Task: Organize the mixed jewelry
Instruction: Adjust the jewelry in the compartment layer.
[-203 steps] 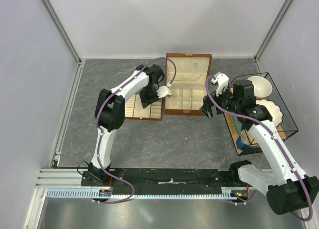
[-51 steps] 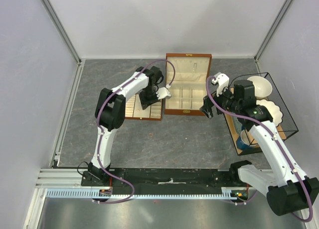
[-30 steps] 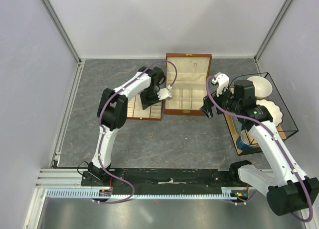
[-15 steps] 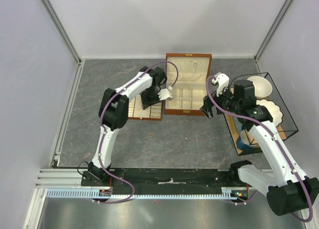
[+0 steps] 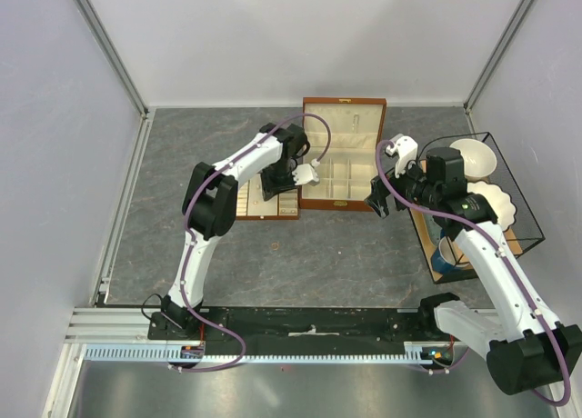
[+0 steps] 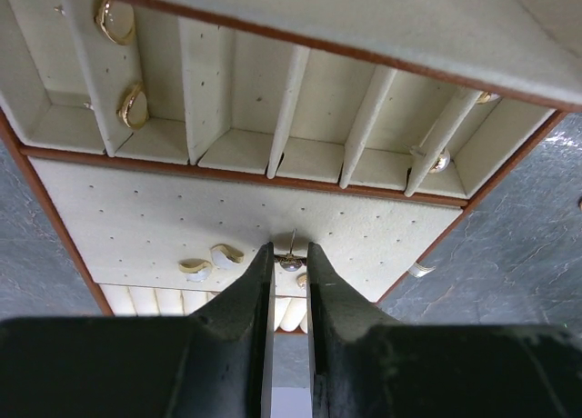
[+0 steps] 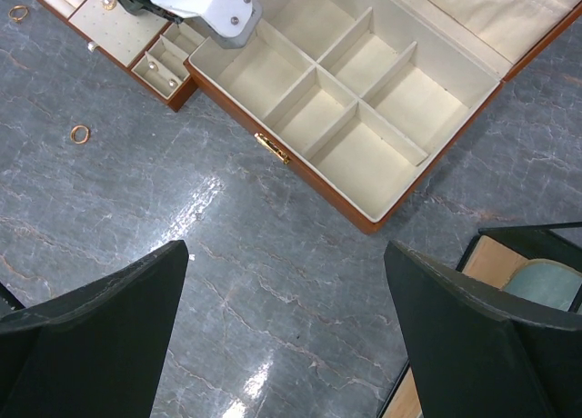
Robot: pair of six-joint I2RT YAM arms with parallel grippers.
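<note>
Mixed jewelry (image 6: 195, 267), two slotted gold rings (image 6: 134, 106), one stud (image 6: 291, 263) between jaws

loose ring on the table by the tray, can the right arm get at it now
Probably yes: the ring lies clear on the table, the open right end effector has nothing between it and the ring, and the left arm, though nearer, is over the tray.

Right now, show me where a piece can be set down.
Free: the empty compartments of the wooden box, and the grey table in front of it, save two rings. Crowded: the slotted tray under the left tool.
</note>
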